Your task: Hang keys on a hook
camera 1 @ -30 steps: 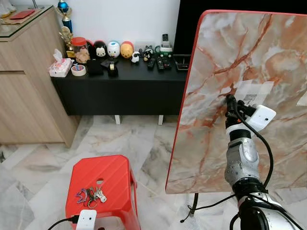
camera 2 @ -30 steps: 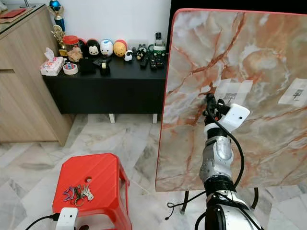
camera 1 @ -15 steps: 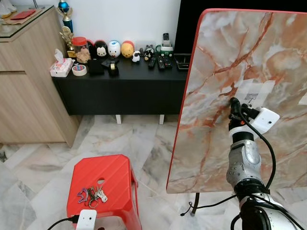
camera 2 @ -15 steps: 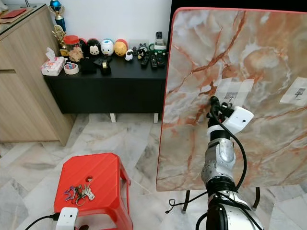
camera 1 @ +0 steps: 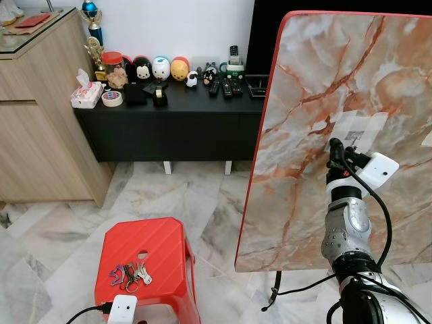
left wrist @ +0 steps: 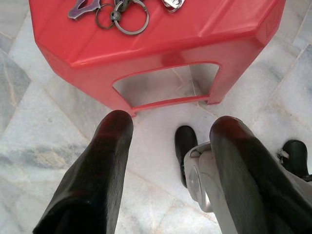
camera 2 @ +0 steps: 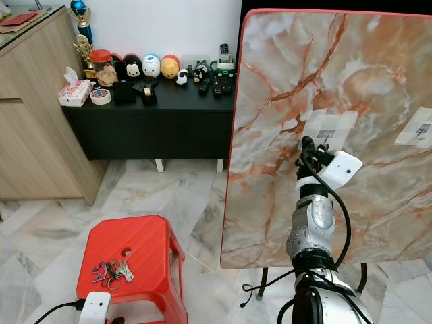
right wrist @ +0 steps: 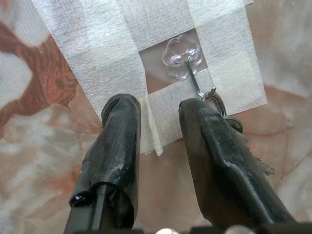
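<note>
A marble-patterned board point(camera 1: 317, 81) stands upright on my right, with a clear hook point(right wrist: 183, 58) taped to it. My right gripper point(right wrist: 161, 109) is raised against the board just below that hook, open, with nothing between its fingers. A key ring point(right wrist: 218, 101) hangs on the hook's wire end, and one finger point(right wrist: 219, 151) partly hides it. Another bunch of keys point(camera 1: 130, 274) lies on the red plastic stool point(camera 1: 162, 253) at the lower left. My left gripper point(left wrist: 170, 122) hangs open low beside the stool, above the floor.
A second taped hook point(camera 2: 420, 128) sits further right on the board. A black console point(camera 1: 169, 115) at the back holds toys, remotes and a tissue box. A wooden cabinet point(camera 1: 34, 121) stands at the left. A cable point(camera 1: 297, 290) trails under the board's stand.
My right gripper has shifted a little to the right along the board, closer under the taped hook. The left arm and the keys on the stool have not moved.
</note>
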You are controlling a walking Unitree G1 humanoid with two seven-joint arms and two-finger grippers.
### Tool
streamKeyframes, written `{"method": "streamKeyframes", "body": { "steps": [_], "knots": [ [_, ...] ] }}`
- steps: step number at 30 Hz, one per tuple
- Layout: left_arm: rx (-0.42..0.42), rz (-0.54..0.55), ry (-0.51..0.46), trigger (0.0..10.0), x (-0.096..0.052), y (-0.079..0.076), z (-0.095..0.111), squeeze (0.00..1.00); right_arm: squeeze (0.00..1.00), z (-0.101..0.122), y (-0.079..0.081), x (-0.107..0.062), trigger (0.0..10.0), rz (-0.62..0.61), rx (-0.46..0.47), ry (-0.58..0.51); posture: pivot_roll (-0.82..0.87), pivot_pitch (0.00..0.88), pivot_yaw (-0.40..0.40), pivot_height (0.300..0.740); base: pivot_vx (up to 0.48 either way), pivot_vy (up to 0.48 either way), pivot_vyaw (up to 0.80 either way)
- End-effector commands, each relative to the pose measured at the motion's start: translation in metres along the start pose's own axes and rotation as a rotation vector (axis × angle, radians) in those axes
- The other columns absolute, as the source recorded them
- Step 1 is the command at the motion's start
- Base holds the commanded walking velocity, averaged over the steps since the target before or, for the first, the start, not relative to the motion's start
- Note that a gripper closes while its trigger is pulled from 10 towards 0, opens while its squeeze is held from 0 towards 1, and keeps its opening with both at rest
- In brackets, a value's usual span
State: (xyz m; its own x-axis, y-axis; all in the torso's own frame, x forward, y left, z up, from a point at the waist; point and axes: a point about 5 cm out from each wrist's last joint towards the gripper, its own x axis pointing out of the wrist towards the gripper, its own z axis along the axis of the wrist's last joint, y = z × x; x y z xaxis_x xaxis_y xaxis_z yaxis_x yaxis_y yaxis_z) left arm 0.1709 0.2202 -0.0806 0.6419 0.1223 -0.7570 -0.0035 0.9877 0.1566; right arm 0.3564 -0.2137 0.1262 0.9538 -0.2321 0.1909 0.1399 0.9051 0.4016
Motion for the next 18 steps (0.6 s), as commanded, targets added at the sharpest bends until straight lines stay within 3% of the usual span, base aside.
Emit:
{"method": "streamKeyframes", "body": {
  "steps": [1,18],
  "knots": [
    [0.013,0.000,0.023,10.0,-0.001,0.002,-0.004,0.00,0.00,-0.004,-0.011,-0.005,10.0,-0.049,-0.017,0.021,0.03,0.000,-0.032,0.740,0.000,0.000,0.00],
    [0.007,-0.004,0.032,10.0,-0.002,0.003,-0.007,0.00,0.00,-0.012,-0.023,-0.012,10.0,-0.138,-0.054,0.061,0.03,0.000,-0.035,0.740,0.000,0.000,0.00]
  ]
}}
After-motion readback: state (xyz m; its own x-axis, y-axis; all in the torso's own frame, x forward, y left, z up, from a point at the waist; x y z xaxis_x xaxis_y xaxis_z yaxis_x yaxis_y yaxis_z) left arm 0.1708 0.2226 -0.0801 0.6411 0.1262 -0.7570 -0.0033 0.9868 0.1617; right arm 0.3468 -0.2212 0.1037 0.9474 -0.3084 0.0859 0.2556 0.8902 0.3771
